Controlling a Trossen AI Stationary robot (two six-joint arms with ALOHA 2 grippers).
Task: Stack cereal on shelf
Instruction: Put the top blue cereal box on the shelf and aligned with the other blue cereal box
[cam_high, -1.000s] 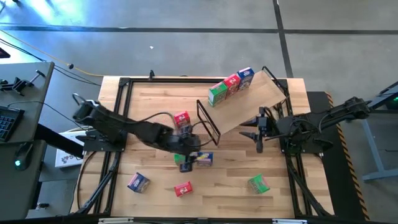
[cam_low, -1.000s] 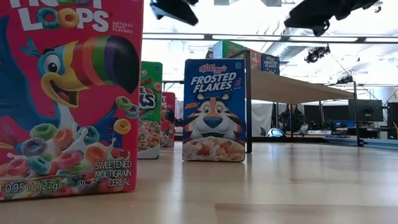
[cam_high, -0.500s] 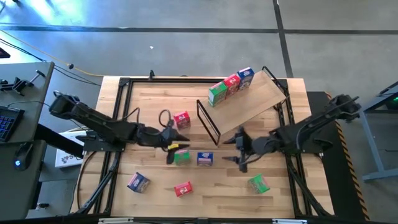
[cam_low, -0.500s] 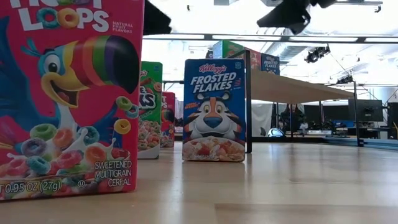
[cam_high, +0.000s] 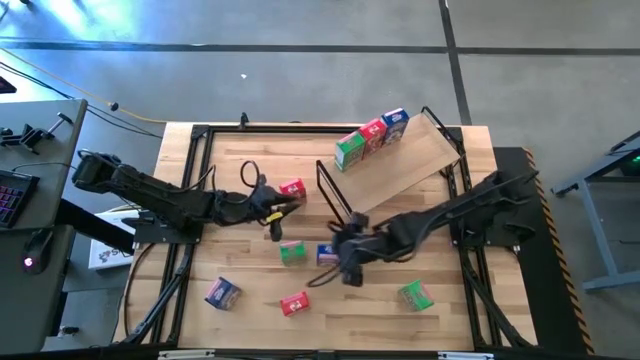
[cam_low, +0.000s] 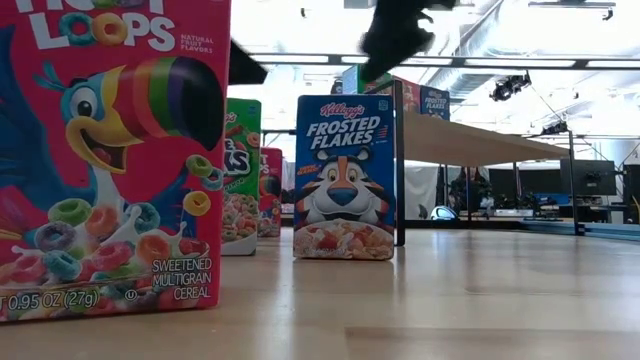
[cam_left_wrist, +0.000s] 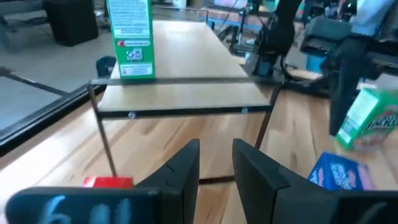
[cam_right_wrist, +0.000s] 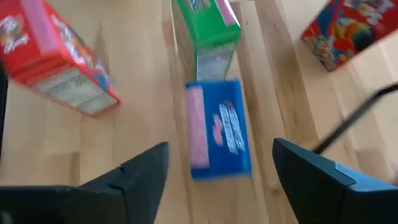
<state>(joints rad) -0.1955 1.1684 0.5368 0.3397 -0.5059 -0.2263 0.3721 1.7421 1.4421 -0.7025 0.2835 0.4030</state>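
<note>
- Table (cam_high: 240, 160): light wood planks, pale and darker strips alternating; black frame along the edges.
- Shelf (cam_high: 420, 165): pale wooden board on a thin black wire frame, toward the far right corner.
- Boxes on the shelf's far edge: green (cam_high: 349, 150), red (cam_high: 373, 136), blue (cam_high: 395, 123).
- Loose boxes on the table: a red box (cam_high: 292, 189), a green box (cam_high: 292, 253) and a blue box (cam_high: 325, 254) near the middle; blue (cam_high: 222, 293), red (cam_high: 294, 303) and green (cam_high: 415, 295) along the near edge.
- Low view: red front (cam_low: 110, 150) with a toucan, striped beak, multicoloured rings; blue front (cam_low: 344, 175) with an orange tiger, white lettering.
- Both arms: dark, near black.
</note>
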